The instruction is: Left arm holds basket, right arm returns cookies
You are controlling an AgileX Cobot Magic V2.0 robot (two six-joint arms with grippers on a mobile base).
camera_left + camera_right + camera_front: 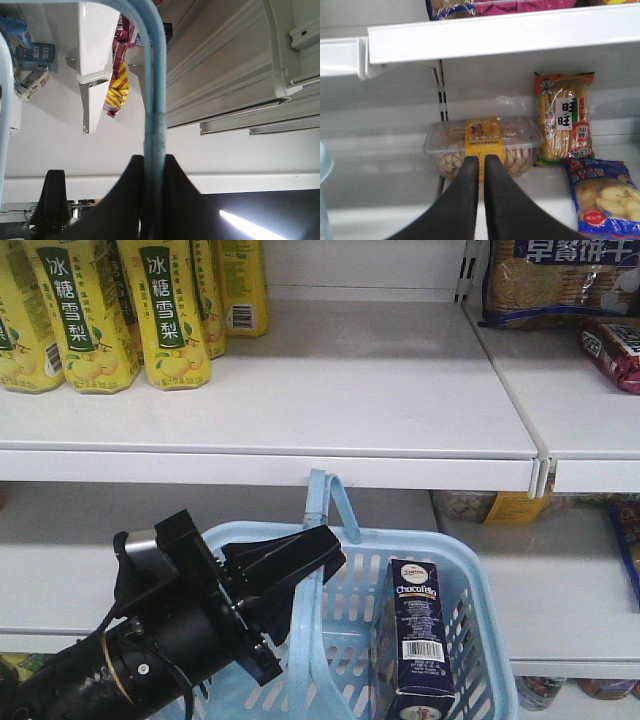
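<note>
Left end effector (322, 552): the black wedge fingers are clamped on a thin swing handle (317, 505) of the light blue basket (478, 585). In the left wrist view the handle bar runs straight up between the two fingers with no gap either side.

Basket contents: the cookies (418, 635), a tall dark navy box, stand upright in the right half close to the slotted right wall. The barcode and the round white logo face the front camera. The bottom of the box is cut off by the frame edge.

Right end effector (482, 160): the two black fingers are drawn almost together, only a thin slit between the tips, nothing gripped. It is not seen in the front view.

In the right wrist view it points at a clear plastic tub (520, 145) with a yellow label, filled with small pale snack pieces. Right of the tub stands an orange-topped rice cracker bag (565, 117), and a blue crisp bag (602, 195) lies nearer the camera.

Upper white shelf (330, 390): yellow drink bottles (85, 310) at left, a biscuit bag (560, 280) and a red packet (615, 350) at right.
</note>
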